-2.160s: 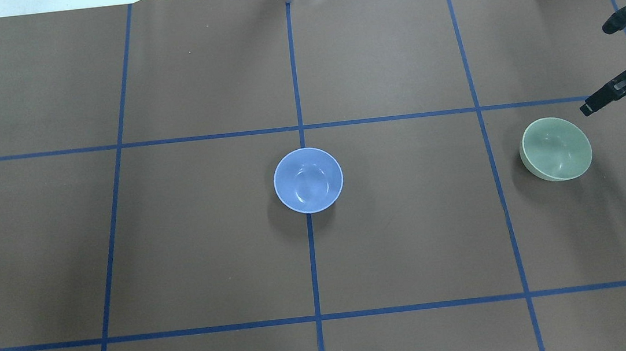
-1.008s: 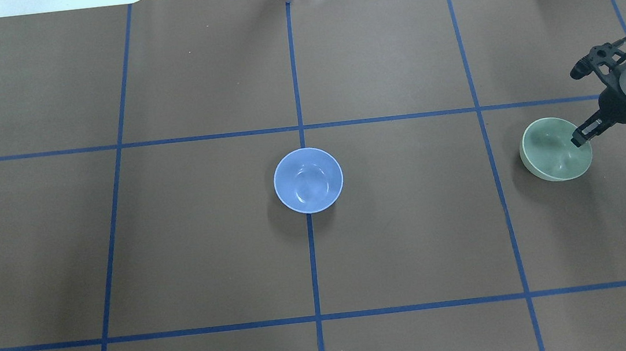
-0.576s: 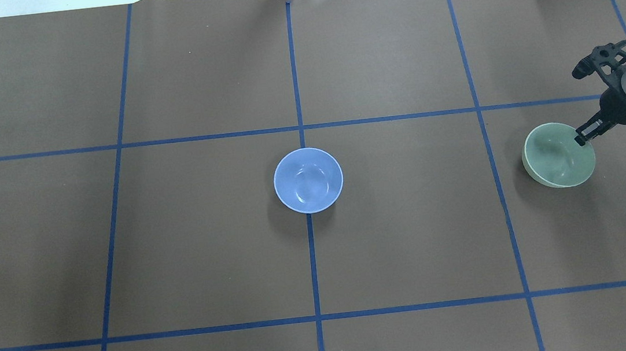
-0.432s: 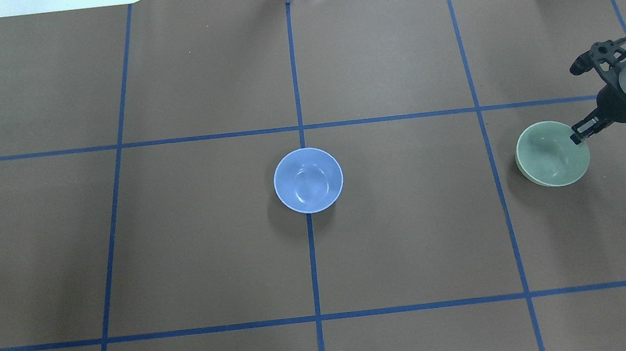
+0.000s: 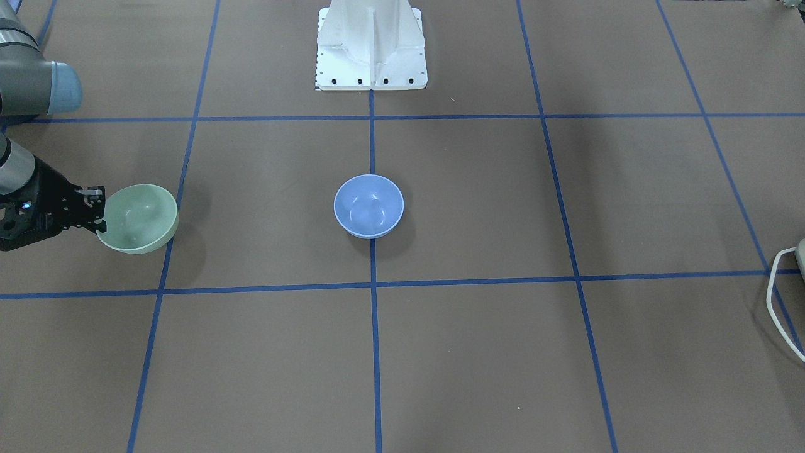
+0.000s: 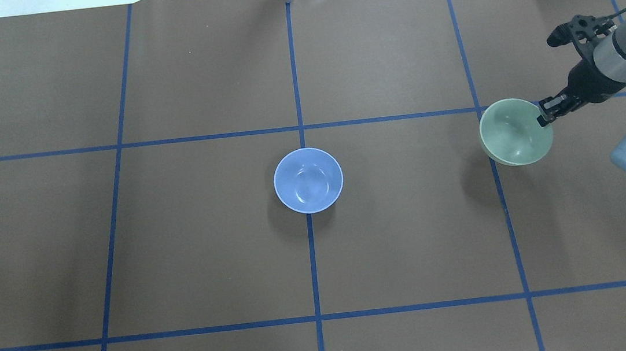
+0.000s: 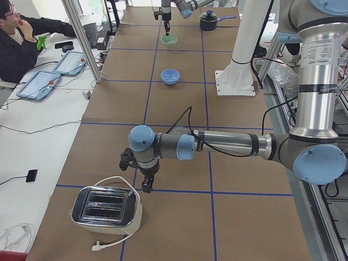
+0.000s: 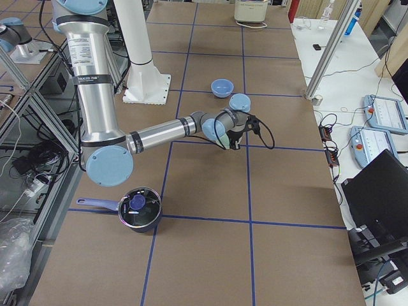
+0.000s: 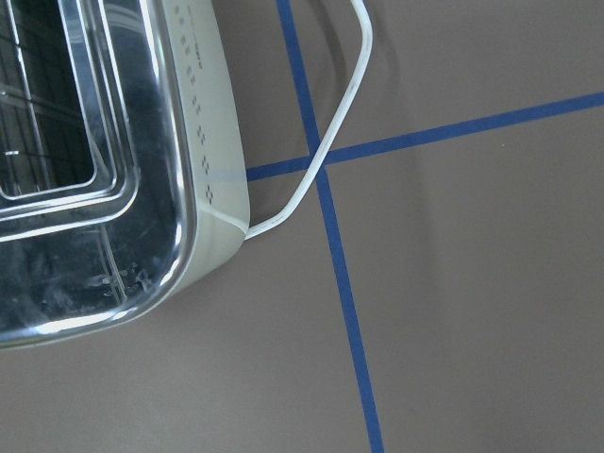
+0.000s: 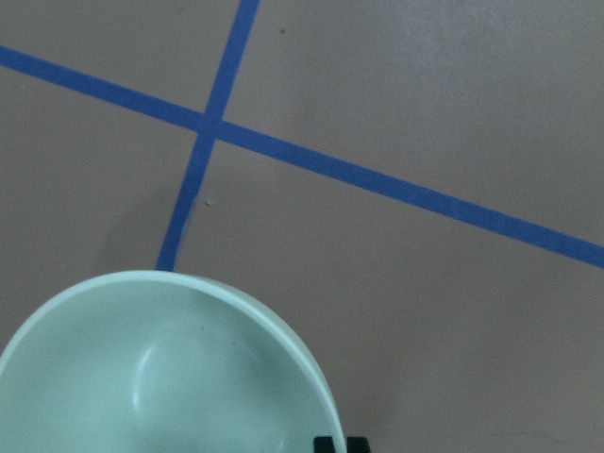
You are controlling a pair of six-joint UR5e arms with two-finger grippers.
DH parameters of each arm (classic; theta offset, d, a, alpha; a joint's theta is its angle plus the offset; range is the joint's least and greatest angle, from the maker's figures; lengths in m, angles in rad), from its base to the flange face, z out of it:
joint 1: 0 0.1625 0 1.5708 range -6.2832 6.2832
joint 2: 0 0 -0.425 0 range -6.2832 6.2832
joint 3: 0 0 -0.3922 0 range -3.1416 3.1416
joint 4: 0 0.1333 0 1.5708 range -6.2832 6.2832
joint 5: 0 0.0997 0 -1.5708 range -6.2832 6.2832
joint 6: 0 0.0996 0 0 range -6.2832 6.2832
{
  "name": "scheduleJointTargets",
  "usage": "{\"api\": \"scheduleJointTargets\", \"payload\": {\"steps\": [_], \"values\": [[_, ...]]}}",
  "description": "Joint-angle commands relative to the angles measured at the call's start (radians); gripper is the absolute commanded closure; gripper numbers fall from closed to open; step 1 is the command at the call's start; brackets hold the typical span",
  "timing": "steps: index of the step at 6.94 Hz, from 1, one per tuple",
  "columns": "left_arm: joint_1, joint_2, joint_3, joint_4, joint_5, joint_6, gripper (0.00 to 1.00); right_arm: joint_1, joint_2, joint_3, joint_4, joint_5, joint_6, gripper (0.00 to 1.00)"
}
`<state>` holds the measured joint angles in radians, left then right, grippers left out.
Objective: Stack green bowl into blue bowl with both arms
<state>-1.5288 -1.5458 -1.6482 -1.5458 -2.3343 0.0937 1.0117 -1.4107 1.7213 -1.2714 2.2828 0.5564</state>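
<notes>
The green bowl [image 6: 515,132] hangs lifted off the table at the right, above a blue tape line. My right gripper [image 6: 544,118] is shut on its right rim. The front-facing view shows the same grip [image 5: 99,211] on the bowl [image 5: 138,218], and the right wrist view shows the bowl [image 10: 160,377] close below. The blue bowl [image 6: 307,180] stands upright and empty at the table's middle, well left of the green one. My left gripper [image 7: 145,187] shows only in the exterior left view, next to a toaster; I cannot tell whether it is open or shut.
A chrome toaster [image 7: 106,212] with a white cord [image 9: 321,160] stands at the table's left end. A dark pot [image 8: 139,213] sits at the right end. The white base pedestal [image 5: 371,44] stands behind the blue bowl. An operator [image 7: 22,43] sits beside the table.
My right gripper came down onto the green bowl's right rim, shut on it, lifted it and carried it left toward the blue bowl. The blue bowl has not moved.
</notes>
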Motion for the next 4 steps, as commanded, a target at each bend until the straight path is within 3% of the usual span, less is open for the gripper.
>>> {"api": "scheduleJointTargets", "payload": {"steps": [1,2,4], "values": [[0.001,0.003,0.001,0.0,0.0,-0.012,0.01,-0.007,0.137,0.049,-0.009,0.036,0.286,1.0],[0.001,0.004,-0.001,0.0,0.0,-0.012,0.01,-0.069,0.235,0.047,-0.011,0.024,0.448,1.0],[0.001,0.003,0.002,0.0,0.001,-0.014,0.01,-0.212,0.362,0.037,-0.012,-0.13,0.659,1.0]]}}
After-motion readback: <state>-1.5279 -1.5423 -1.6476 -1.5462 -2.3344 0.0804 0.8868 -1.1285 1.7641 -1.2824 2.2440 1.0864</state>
